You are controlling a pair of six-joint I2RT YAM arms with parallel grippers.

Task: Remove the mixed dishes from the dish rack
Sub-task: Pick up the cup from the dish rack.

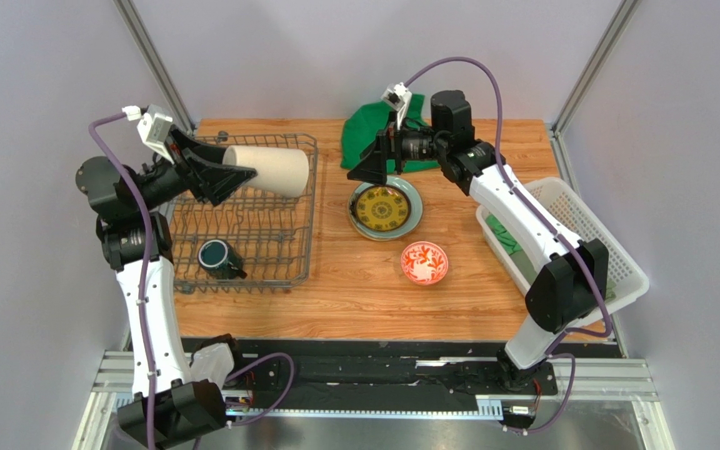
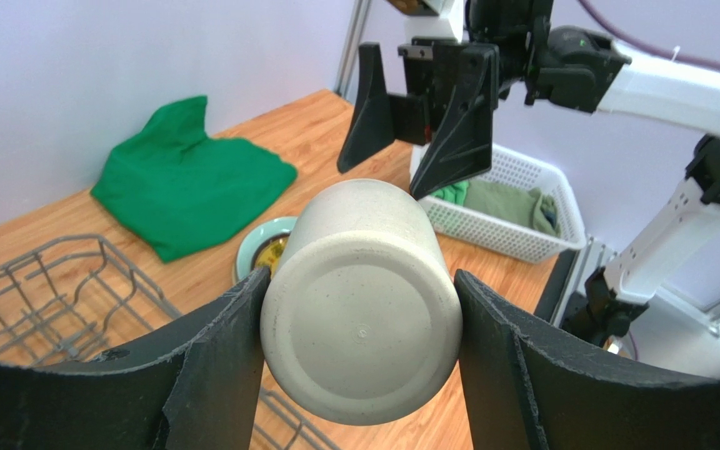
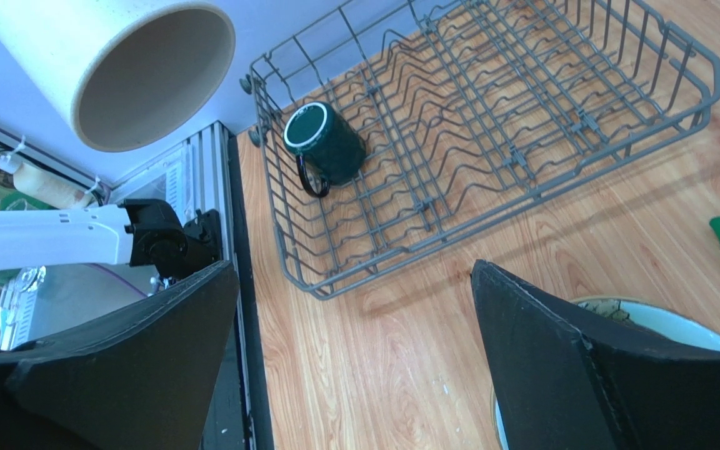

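Wooden tabletop (image 1: 354, 300), grey walls around: the left tool (image 1: 234, 180) pinches the beige handleless cup (image 1: 275, 169) by its base, held sideways above the dish rack (image 1: 307, 206) (dark teal mug (image 1: 215, 257) inside), while the right tool (image 1: 370, 172) hangs spread wide near the pale green plate (image 1: 414, 212)

The left arm (image 1: 146, 291) rises along the left of the frame and bends rightward. Its claw (image 1: 232, 180) is level and clamped on the closed end of the beige handleless cup (image 1: 275, 169). The right arm (image 1: 523, 220) reaches from lower right to upper centre, with its claw (image 1: 371, 169) spread wide, empty and facing left.
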